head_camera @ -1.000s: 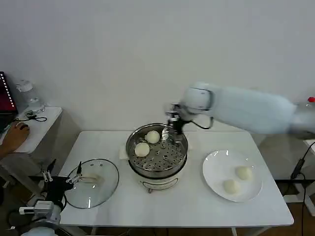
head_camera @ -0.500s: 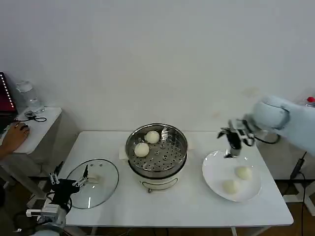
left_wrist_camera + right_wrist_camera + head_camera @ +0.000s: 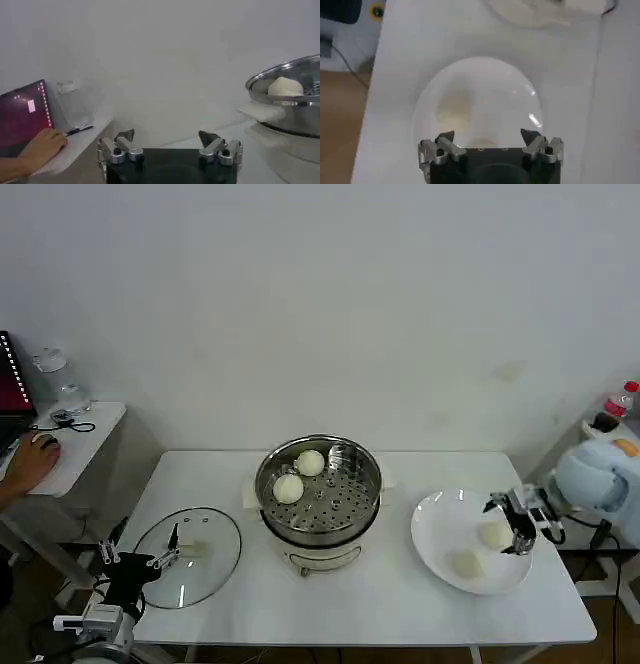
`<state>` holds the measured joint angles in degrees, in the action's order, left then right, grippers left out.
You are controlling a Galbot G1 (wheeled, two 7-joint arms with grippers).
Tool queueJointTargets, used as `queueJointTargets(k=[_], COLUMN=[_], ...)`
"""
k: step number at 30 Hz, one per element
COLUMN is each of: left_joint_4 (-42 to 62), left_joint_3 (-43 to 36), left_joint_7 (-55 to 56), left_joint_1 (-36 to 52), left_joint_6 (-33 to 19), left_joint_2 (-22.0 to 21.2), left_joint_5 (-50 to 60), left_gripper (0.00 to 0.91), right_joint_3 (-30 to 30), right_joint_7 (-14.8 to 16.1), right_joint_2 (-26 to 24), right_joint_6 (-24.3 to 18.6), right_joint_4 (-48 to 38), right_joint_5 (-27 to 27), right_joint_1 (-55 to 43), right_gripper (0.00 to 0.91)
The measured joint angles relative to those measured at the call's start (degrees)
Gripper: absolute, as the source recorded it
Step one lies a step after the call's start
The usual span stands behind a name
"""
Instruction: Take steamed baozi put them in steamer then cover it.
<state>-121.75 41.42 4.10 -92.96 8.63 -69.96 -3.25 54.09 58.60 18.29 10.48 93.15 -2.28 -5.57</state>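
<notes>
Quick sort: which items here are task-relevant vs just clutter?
Task things:
- two round off-white baozi in the shiny steel steamer
- two more baozi on the flat white plate
- clear glass lid
- open right gripper at the plate
- open left gripper by the lid

Lying about:
- clear jar
- red-capped bottle

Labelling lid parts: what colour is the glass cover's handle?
Pale cream, on the clear glass cover; clearest in the head view.
</notes>
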Motion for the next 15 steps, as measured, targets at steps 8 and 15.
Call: queueJointTargets(k=[8,15], left_joint_4=[0.1,0.7], left_joint_3=[0.4,1.0], left_joint_7=[0.0,0.0], left_joint_1=[-0.2,-0.1], left_joint_6=[0.1,0.1], left_joint_2=[-0.2,-0.4], left_joint_5=[0.2,0.3], left_gripper=[0.907,0.907], right_joint_3=[-5.4,-7.9], right_joint_7=[-0.7,-1.5], right_joint_2=[2.3,5.5], right_joint_6=[-0.5,-1.2], right_joint_4=[-2.1,-5.5], right_joint_5=[-2.5,-4.2], right_joint_1=[8.8,12.7], right_gripper=[0.907,0.907])
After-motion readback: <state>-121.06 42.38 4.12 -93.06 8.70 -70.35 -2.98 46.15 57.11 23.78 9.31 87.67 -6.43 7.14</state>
